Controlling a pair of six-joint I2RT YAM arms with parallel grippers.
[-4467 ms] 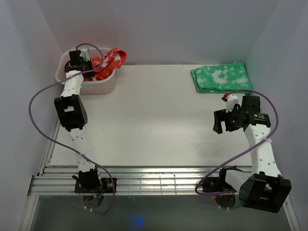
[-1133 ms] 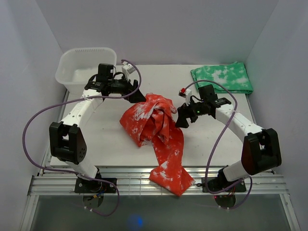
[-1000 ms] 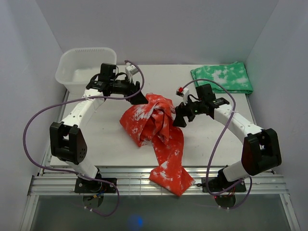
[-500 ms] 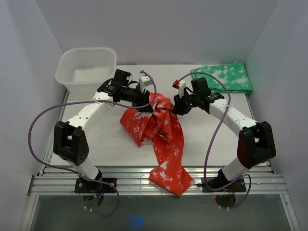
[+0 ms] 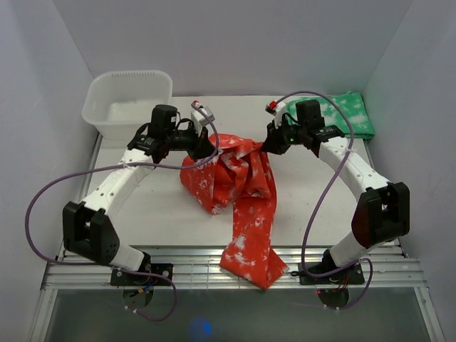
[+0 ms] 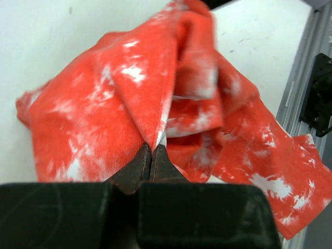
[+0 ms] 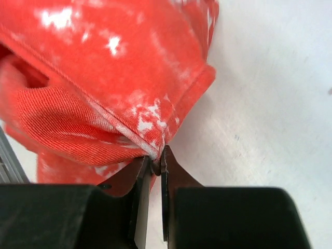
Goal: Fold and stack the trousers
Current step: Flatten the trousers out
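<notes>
The red-orange trousers point(image 5: 239, 182) with white blotches lie crumpled mid-table, one leg trailing over the near edge onto the rails. My left gripper point(image 5: 205, 146) is shut on a fold at their upper left; in the left wrist view its fingertips point(image 6: 152, 150) pinch a seam of the trousers point(image 6: 119, 98). My right gripper point(image 5: 267, 144) is shut on their upper right corner; the right wrist view shows the hem of the trousers point(image 7: 119, 83) clamped between its tips point(image 7: 155, 162). The cloth hangs bunched between the two grips.
A white plastic basket point(image 5: 128, 103) stands at the back left. A folded green cloth with white blotches point(image 5: 335, 114) lies at the back right, just behind the right arm. Metal rails point(image 5: 178, 267) run along the near edge.
Both grippers closed on the top of the trousers and moved up and apart, the left one leftward, the right toward the back right. The cloth's upper part rose and spread between them.
</notes>
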